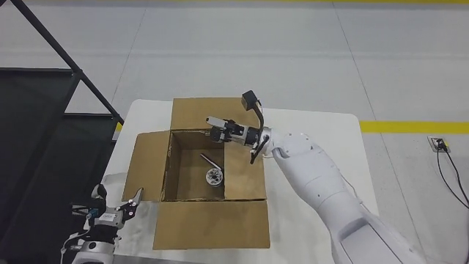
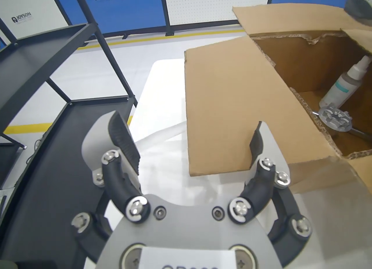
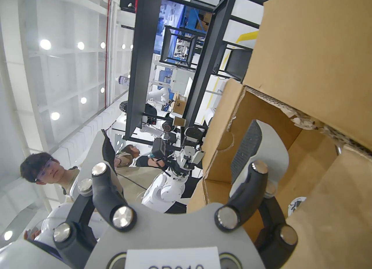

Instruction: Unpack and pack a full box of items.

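Observation:
An open cardboard box (image 1: pixel 212 224) stands on the white table (image 1: pixel 315 139) with three flaps spread out and the right flap folded in over part of the opening. On its floor lie a round metal part (image 1: pixel 213 177) and a dark slim tool (image 1: pixel 209 160). The left wrist view also shows a spray bottle (image 2: pixel 345 82) leaning on an inner wall, beside the metal part (image 2: pixel 335 119). My right gripper (image 1: pixel 216 126) hovers over the box's far side, open and holding nothing (image 3: pixel 180 136). My left gripper (image 1: pixel 106 209) is low at the table's near left corner, open and holding nothing (image 2: pixel 187 124), just outside the left flap (image 2: pixel 232 92).
A black metal shelf cart (image 1: pixel 37 139) (image 2: pixel 43 58) stands close to the table's left side, right beside my left gripper. Bare table surface lies to the right of the box.

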{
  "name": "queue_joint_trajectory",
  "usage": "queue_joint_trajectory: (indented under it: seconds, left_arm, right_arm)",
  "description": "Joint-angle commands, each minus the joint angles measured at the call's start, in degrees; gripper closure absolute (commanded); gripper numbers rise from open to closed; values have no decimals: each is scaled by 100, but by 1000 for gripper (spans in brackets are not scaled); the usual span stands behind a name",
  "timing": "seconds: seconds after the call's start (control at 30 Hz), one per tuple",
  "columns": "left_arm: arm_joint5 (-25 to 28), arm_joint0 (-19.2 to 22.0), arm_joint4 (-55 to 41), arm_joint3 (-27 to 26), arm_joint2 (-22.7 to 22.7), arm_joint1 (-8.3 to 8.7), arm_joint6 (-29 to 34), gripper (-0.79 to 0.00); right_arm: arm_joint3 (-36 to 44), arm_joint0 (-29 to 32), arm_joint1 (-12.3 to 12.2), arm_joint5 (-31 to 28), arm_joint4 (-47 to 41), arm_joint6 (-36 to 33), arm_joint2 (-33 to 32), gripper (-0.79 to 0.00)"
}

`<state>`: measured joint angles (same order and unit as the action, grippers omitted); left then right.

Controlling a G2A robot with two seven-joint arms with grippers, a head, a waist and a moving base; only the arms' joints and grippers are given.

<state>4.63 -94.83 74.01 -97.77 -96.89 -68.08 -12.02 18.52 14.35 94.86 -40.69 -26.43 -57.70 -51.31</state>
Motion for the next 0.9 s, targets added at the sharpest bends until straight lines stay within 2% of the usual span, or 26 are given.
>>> queue_joint_trajectory:
  seconds: [0.0,0.27,0.5,0.87]
  left_arm:
    - [49,64,38,99,41,-1,27,-785]
    - [133,152,117,268,112,-12,-15,-785]
    - [138,35,-36,107,5,-24,-169,-785]
    - [535,-705,214,-530,-269,-9,-813,-785]
  right_arm:
    - [175,83,-77,-65,-50,-225,-91,-785]
    - [962,487,-339,-8,57,-338,-375,-785]
    - [1619,821,-508,201,223,-259,-576,-785]
    - [2271,1168,-651,455,374,-157,-766,-785]
